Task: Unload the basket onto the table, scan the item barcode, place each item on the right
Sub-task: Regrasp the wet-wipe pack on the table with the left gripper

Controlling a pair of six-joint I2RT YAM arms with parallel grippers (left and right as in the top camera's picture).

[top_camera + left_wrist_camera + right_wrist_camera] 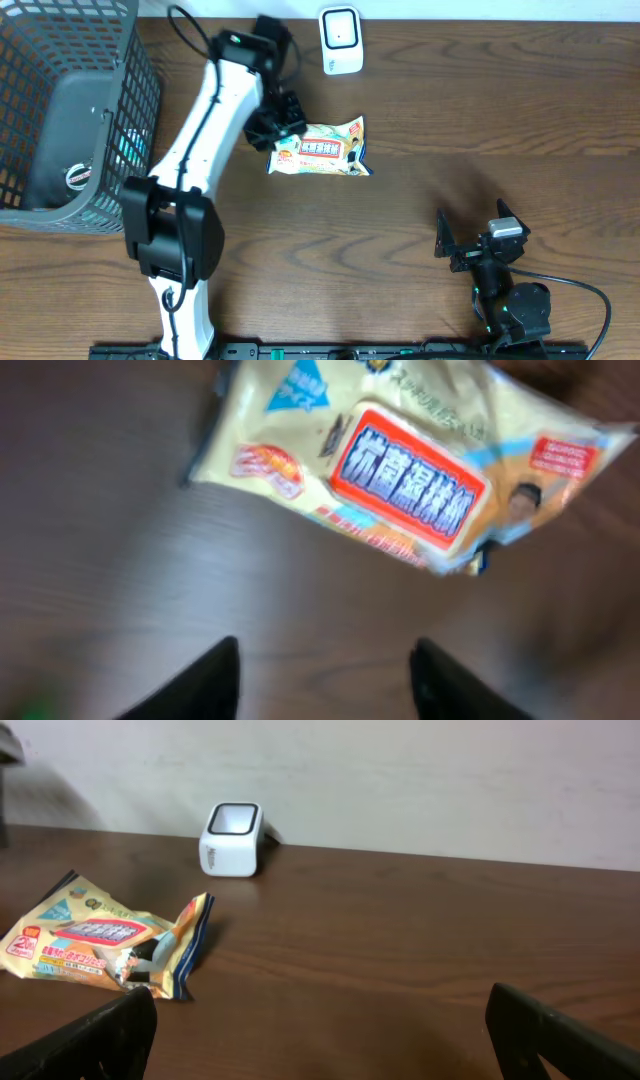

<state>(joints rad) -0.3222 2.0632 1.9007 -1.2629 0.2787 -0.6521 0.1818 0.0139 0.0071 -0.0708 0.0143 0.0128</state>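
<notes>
The item, a cream wet wipes packet [322, 148] with a red and blue label, lies flat on the brown table, printed face up; its barcode is out of view. My left gripper [288, 124] hovers at the packet's left end, open and holding nothing. In the left wrist view the packet [400, 460] lies ahead of my gripper [325, 660], with bare table between the dark fingertips [210, 685]. The white scanner [341, 40] stands at the table's back edge. My right gripper [478, 238] rests open near the front right; its view shows the packet [100, 945] and the scanner [232, 838] far ahead.
A grey wire basket [100, 60] with dark items inside fills the far left of the table. The left arm [200, 140] stretches diagonally from the front edge toward the packet. A pale wall [400, 780] runs behind the scanner.
</notes>
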